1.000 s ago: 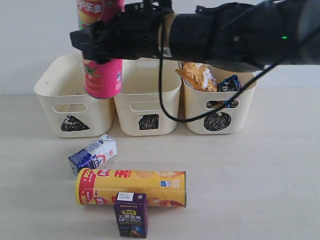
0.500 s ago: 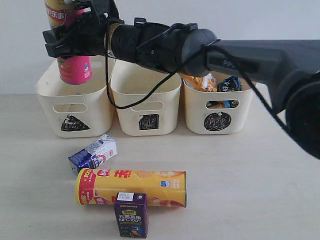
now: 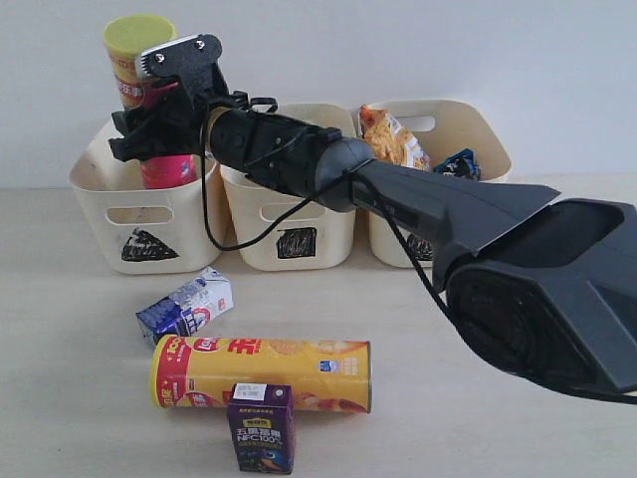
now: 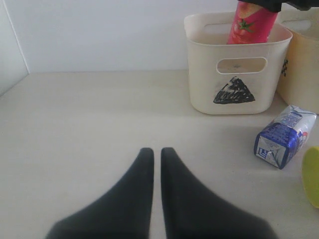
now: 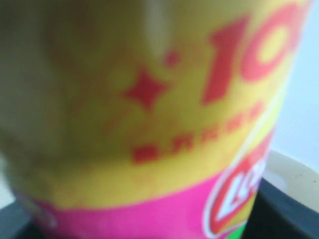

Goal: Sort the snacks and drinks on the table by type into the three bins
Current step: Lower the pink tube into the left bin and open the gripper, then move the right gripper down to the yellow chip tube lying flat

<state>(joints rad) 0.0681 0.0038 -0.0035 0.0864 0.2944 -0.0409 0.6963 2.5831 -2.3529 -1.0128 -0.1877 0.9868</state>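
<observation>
My right gripper point(image 3: 149, 127) is shut on the pink Lay's tube point(image 3: 137, 55), which stands upright with its lower end inside the triangle bin point(image 3: 105, 209). The yellow-green lid rises above the gripper. In the right wrist view the tube point(image 5: 149, 124) fills the picture. The same tube point(image 4: 250, 25) shows in the triangle bin point(image 4: 199, 74) in the left wrist view. My left gripper point(image 4: 156, 151) hovers shut and empty over the table point(image 4: 75, 124). On the table lie the milk box point(image 3: 186, 306), the yellow-orange tube point(image 3: 261, 373) and the upright purple juice box point(image 3: 261, 428).
The square bin point(image 3: 259, 214) stands in the middle, its inside hidden from view. The circle bin point(image 3: 478, 134) on the right holds the orange bag point(image 3: 393, 137) and the blue bag point(image 3: 458, 164). My right arm stretches across in front of the bins. A wall stands behind them.
My right gripper has carried the pink tube leftward and down, from above the triangle bin's right side until its lower end sits inside that bin. Things on the table have not moved.
</observation>
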